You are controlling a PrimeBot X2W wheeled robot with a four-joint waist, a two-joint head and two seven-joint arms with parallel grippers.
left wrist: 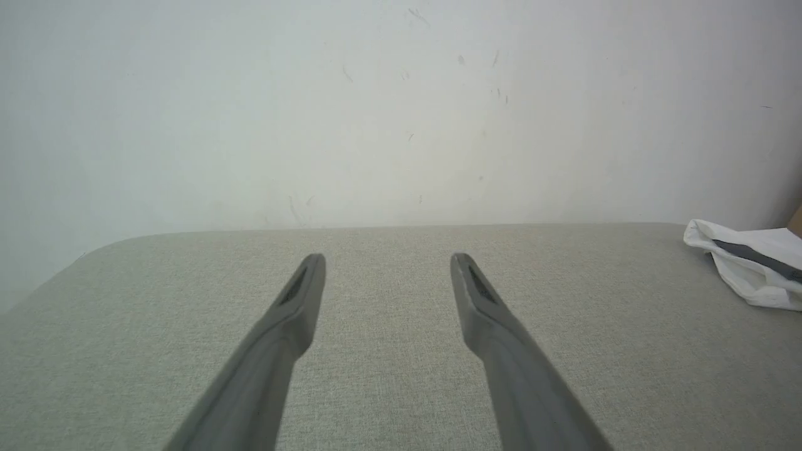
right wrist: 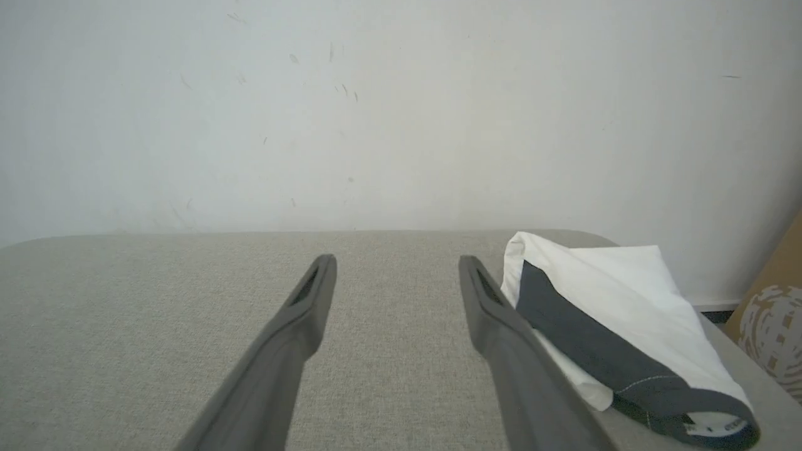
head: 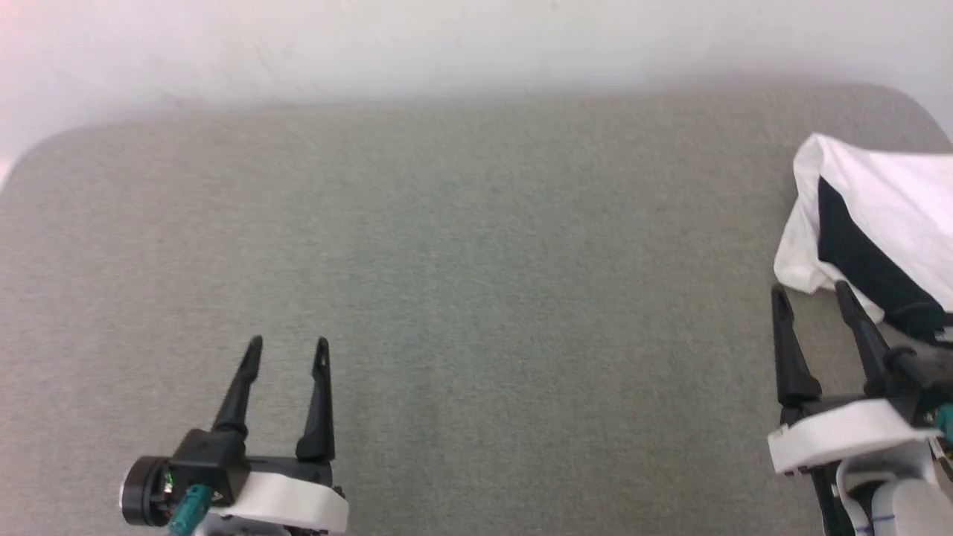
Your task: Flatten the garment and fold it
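Note:
The garment point(head: 886, 216), a white T-shirt with a black sleeve showing, lies bunched at the far right edge of the grey padded table point(head: 461, 246). In the right wrist view the garment point(right wrist: 614, 307) sits just right of the fingers, its black collar end with white tape nearest the camera. It also lies far right in the left wrist view, garment point(left wrist: 752, 266). My right gripper point(head: 813, 296) stands open, its tips just short of the cloth, nothing between them. My left gripper point(head: 289, 344) is open over bare table at the lower left.
A pale wall point(head: 476, 45) runs behind the table. A brown cardboard box point(right wrist: 774, 313) with a white print stands beyond the table's right end. The table's far corners are rounded.

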